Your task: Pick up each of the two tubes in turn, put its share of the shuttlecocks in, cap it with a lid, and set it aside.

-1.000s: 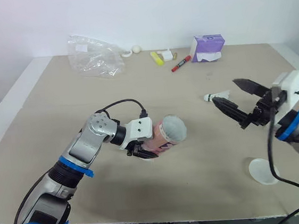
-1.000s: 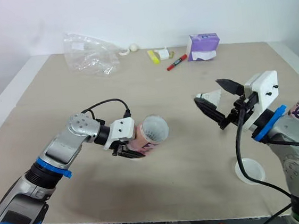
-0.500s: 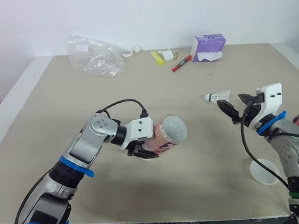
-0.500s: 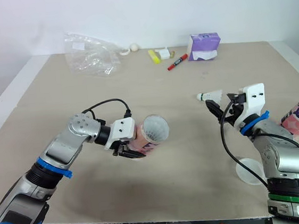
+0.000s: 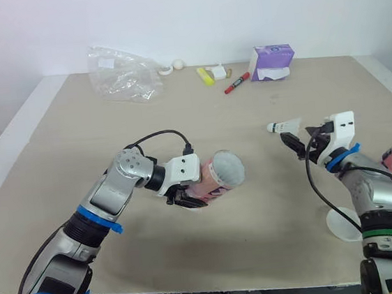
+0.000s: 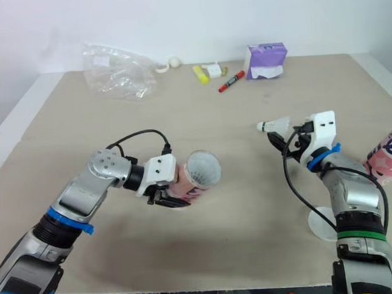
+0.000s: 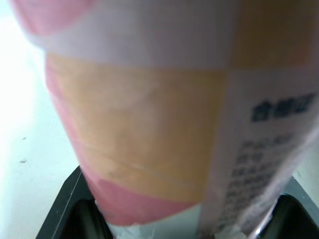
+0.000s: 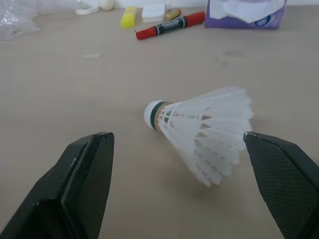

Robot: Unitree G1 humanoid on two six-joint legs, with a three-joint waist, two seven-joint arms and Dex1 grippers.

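right hand (image 5: 299,139) wide; shuttlecock (image 8: 204,127) lies on the surface (image 5: 200,118) just off its fingertips, toward 11 o'clock. left hand (image 5: 187,198) grips tube (image 5: 221,175).

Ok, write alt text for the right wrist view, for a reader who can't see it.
A white shuttlecock lies on its side on the beige table, just ahead of the open black fingers of the right hand. Farther back lie a red marker, a yellow highlighter and a purple tissue pack.
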